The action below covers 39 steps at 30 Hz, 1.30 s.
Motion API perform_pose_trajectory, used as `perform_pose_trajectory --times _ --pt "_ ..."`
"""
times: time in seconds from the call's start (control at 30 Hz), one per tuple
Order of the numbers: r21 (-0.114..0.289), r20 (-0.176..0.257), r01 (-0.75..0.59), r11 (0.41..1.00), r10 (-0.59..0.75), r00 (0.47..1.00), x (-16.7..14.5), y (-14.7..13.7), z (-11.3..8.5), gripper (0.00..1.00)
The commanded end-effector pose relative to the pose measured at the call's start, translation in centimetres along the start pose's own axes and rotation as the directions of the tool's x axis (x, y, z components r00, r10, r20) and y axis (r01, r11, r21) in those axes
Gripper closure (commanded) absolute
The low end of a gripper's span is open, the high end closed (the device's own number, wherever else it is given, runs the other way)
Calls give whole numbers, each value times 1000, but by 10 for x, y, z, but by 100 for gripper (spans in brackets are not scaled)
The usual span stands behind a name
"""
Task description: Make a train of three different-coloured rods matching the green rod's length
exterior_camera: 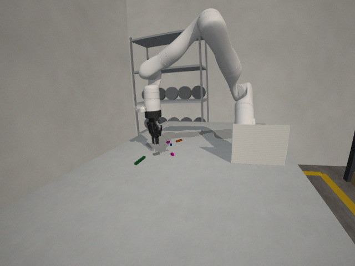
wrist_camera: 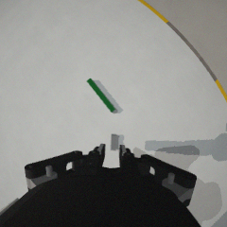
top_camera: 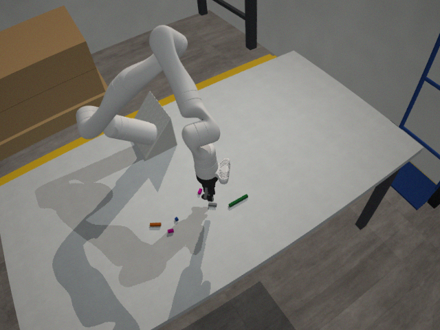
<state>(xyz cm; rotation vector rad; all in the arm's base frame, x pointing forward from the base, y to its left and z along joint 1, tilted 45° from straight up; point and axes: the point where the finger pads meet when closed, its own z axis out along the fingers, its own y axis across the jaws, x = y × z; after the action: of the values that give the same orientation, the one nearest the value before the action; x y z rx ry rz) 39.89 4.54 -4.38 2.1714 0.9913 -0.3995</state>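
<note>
Black claw (top_camera: 209, 197) pinched nearly together on nothing, above matte bench (top_camera: 302, 124), blocky grey rod (top_camera: 212, 204) just ahead, slim green rod (top_camera: 238, 200) beyond

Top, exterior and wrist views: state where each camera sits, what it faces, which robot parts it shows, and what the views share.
Top: high above one corner of the table, looking down obliquely; shows the whole arm and end effector.
Exterior: low at the table's end, facing the arm, with the shelf rack behind it; shows the whole arm.
Wrist: on the wrist, looking past the end effector to the table; only the gripper shows.
Shared: all three show the green rod and grey rod.
</note>
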Motion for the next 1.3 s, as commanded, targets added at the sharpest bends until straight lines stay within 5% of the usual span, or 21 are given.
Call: perform_pose_trajectory --times 0.0,1.27 --pt "0 2 -1 1000 1 1000 -1 0 4 76" --pt "0 2 -1 1000 1 1000 0 1 37 76"
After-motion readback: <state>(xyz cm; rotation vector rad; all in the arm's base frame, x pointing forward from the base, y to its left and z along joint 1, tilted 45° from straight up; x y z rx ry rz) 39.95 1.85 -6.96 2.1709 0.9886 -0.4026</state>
